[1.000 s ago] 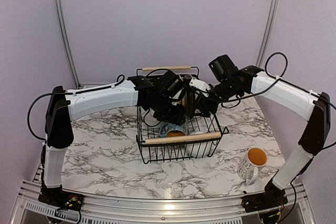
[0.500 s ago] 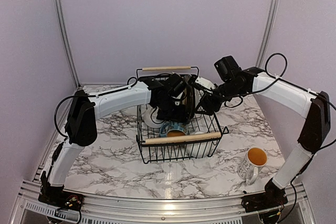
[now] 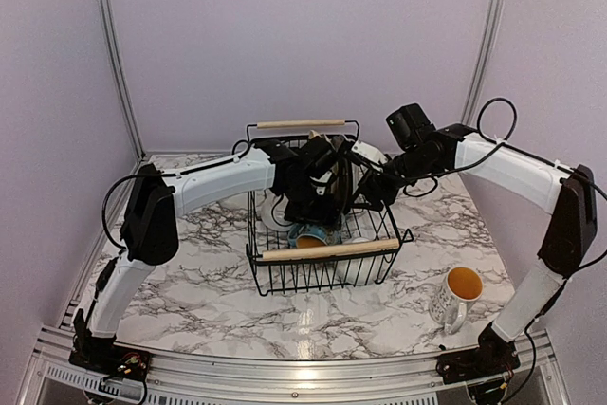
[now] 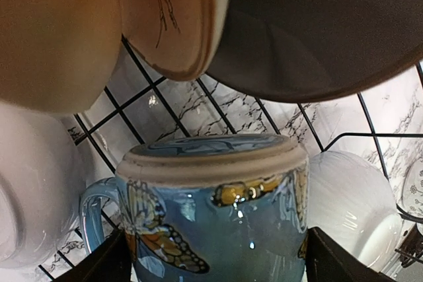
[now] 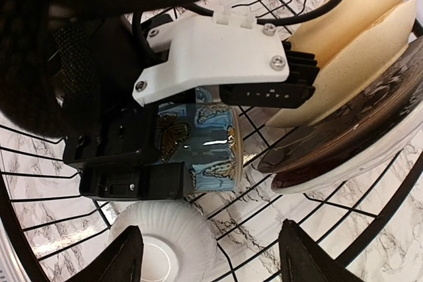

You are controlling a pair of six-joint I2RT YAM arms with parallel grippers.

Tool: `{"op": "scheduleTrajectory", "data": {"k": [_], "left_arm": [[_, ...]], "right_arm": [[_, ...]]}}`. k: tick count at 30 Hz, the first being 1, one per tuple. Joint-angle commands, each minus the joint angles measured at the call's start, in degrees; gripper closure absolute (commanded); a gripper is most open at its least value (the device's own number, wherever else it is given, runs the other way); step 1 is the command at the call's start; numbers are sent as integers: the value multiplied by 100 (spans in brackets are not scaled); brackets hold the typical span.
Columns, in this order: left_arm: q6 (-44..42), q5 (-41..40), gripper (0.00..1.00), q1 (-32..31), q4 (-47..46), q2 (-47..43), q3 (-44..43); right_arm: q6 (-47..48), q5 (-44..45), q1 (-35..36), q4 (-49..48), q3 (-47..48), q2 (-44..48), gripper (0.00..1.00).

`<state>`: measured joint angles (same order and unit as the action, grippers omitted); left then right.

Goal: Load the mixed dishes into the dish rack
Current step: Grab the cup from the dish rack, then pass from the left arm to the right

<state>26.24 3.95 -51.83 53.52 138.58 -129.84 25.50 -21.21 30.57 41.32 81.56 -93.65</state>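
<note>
The black wire dish rack point(image 3: 329, 250) stands mid-table with both grippers inside it. A blue butterfly mug point(image 4: 211, 209) lies on its side on the rack floor. My left gripper point(image 4: 215, 265) holds it, closed on it, with a finger against each side. Above the mug, a pale yellow plate point(image 4: 53, 31), a cream bird plate point(image 4: 178, 18) and a dark plate point(image 4: 317, 31) stand on edge. White bowls point(image 4: 350, 209) sit upside down either side. My right gripper point(image 5: 215, 255) hangs open and empty over one bowl point(image 5: 165, 242), next to the mug point(image 5: 208, 143).
A second mug point(image 3: 460, 293) with a yellow inside stands upright on the marble table at the near right, outside the rack. The rack's wooden handles point(image 3: 302, 123) run along its far and near sides. Both forearms cross above the rack.
My left arm's elbow has swung inward and its jaws have widened round the mug in the rack. The right gripper has drawn back slightly to the right.
</note>
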Motion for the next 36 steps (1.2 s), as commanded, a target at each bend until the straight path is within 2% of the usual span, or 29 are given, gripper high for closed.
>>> {"op": "scheduleTrajectory", "data": {"k": [1,3,6,7,15,19,28,31,36], "left_arm": [[-252,-13,47,-85,329,-573,321],[-402,-91,50,-98,65,-878,615],[-689,-152,64,-106,-417,-1377,1182],[-802,-183,66,-104,-602,-1552,1391],[-1737,-352,67,-103,-2903,-2956,3597],[-2035,-310,69,-112,-4130,-3549,4513],[-2887,-700,71,-251,-5826,-4225,5799],[-3073,-798,71,-319,-6116,-4310,6014],[-3335,-999,71,-478,-6509,-4445,6264]], "right_arm": [[-28,-91,-26,-90,56,81,32],[-48,-43,-24,-85,91,93,32],[-136,-63,-32,-90,174,93,32],[-180,-100,-41,-78,207,78,32],[-319,-641,-95,403,665,-232,30],[-503,-1239,-93,759,1033,-556,29],[-913,-2460,-97,1294,1776,-1239,26],[-989,-2724,-95,1390,2004,-1378,24],[-1205,-3000,-93,1415,2157,-1644,12]]}}
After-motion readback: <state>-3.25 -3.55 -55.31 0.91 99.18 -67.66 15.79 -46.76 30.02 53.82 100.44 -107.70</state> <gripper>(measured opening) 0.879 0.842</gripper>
